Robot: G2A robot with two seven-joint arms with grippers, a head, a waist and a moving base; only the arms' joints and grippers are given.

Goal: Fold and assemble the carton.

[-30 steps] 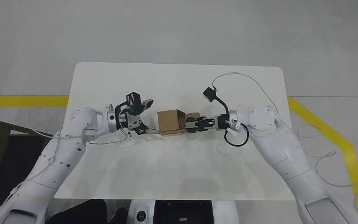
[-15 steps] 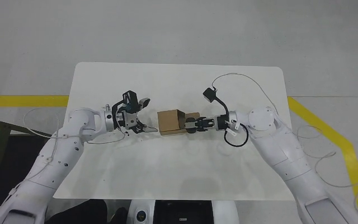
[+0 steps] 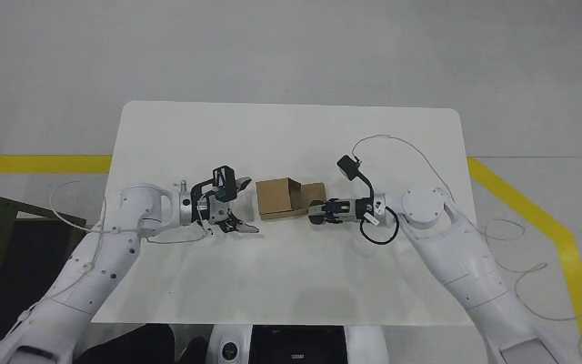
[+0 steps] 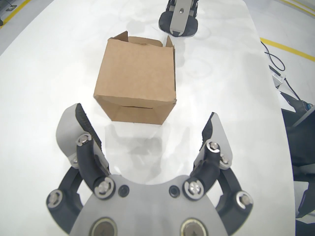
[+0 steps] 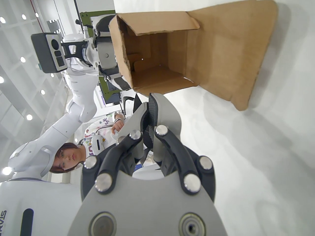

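Note:
A small brown carton (image 3: 278, 197) lies on its side at the middle of the white table (image 3: 273, 127). Its closed end faces my left gripper (image 3: 245, 208). Its open end, with one long flap (image 3: 314, 192) flat on the table, faces my right gripper (image 3: 312, 213). In the left wrist view the left gripper (image 4: 145, 114) is open, a short gap from the carton (image 4: 136, 79). In the right wrist view the right gripper (image 5: 150, 98) is shut with nothing in it, its tips just beside the lower edge of the carton's mouth (image 5: 152, 57); the flap (image 5: 231, 50) spreads out to one side.
A thin cable (image 3: 400, 144) loops over the table's back right part. Bare table top stretches behind and in front of the carton. Yellow floor tape (image 3: 55, 164) runs past both sides of the table.
My left gripper swung toward the table's front and now faces the carton's closed end squarely. My right gripper drew slightly back from the carton and toward the front.

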